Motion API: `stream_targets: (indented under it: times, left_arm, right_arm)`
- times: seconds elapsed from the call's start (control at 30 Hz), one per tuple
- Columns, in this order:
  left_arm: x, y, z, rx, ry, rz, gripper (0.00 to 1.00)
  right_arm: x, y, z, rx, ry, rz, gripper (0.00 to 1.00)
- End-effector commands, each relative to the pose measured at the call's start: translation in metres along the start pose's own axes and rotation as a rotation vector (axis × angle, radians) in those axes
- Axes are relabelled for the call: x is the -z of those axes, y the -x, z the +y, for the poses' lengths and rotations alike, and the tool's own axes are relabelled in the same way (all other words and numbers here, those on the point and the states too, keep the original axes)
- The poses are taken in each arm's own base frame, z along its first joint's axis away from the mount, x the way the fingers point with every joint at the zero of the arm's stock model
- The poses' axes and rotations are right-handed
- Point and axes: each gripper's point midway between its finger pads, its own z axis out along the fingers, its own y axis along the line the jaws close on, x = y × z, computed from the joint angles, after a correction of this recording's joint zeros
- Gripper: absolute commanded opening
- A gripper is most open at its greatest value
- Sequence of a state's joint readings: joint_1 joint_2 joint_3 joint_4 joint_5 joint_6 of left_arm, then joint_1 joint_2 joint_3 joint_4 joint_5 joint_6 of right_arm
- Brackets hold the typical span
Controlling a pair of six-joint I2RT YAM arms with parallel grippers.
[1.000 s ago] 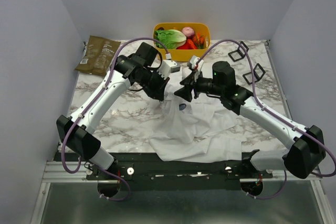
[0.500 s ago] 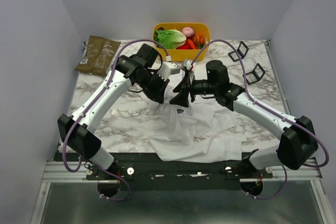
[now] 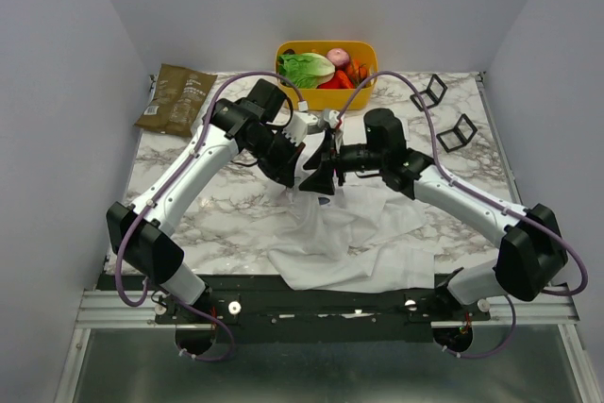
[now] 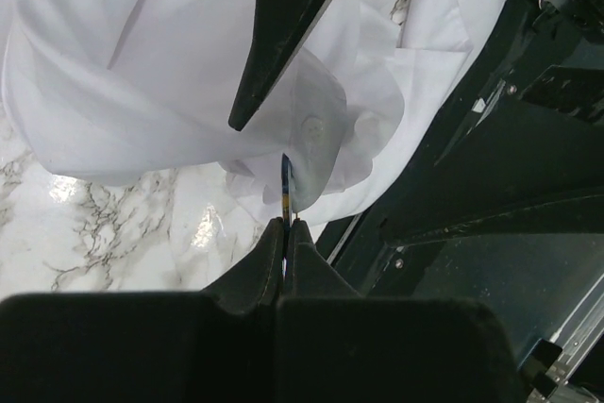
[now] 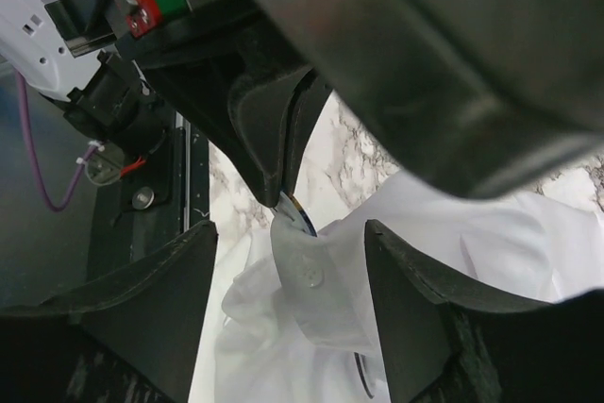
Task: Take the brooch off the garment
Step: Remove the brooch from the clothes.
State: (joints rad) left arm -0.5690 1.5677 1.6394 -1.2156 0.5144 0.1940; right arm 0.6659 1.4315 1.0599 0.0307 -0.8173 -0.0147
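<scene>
The garment (image 3: 351,235) is spread over the near middle of the marbled desk (image 3: 231,212), its hem hanging past the near edge. One fold of it is raised towards the two hands, which are met above it near the desk's centre.

The left hand (image 4: 286,225) is seen clenched, its fingertips pressed together on a thin blue-edged disc taken to be the brooch (image 4: 287,188) (it is seen edge-on, so its face cannot be made out). The brooch stands upright out of the fingertips and lies against a rounded flap of the white cloth, just beside a pale button (image 5: 311,277).

The right hand (image 5: 288,233) is held released, its two fingers spread wide to either side of that flap, and nothing is grasped in it. Whether its fingers touch the cloth cannot be told.

At the far edge of the desk a yellow basket (image 3: 326,99) of vegetables is set. A brown bag (image 3: 176,99) lies at the far left, and two black clips (image 3: 429,92) lie at the far right, well apart from the garment.
</scene>
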Motion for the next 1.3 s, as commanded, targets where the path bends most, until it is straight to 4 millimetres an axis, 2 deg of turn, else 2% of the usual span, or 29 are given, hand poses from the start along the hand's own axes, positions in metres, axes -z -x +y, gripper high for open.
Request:
stream_targets:
  times: [0.0,0.23,0.53,0.67,0.8,0.97,1.27]
  left_arm:
    - [0.0,0.002,-0.01,-0.008,-0.049,-0.019,0.0]
    - [0.003,0.004,-0.014,-0.015,-0.066,-0.032,0.0]
    - [0.013,0.008,-0.033,-0.06,-0.15,-0.062,0.0]
    - [0.022,0.009,-0.04,-0.084,-0.164,-0.085,0.0]
    - [0.025,0.009,-0.043,-0.099,-0.164,-0.102,0.0]
    - [0.032,0.011,-0.051,-0.115,-0.19,-0.117,0.0]
    - [0.037,0.01,-0.06,-0.135,-0.235,-0.126,0.0]
  right_arm:
    - [-0.009,-0.001,-0.003,-0.006,0.001,0.011,0.69]
    - [-0.013,-0.006,0.001,-0.012,0.052,0.032,0.68]
    - [-0.015,-0.015,0.026,-0.002,0.181,0.058,0.69]
    - [-0.007,-0.014,0.045,0.024,0.278,0.041,0.71]
    - [0.001,-0.009,0.056,0.04,0.3,0.021,0.72]
    - [0.008,0.005,0.053,0.04,0.285,-0.036,0.73]
    - [0.002,0.001,0.039,-0.048,0.273,-0.041,0.73]
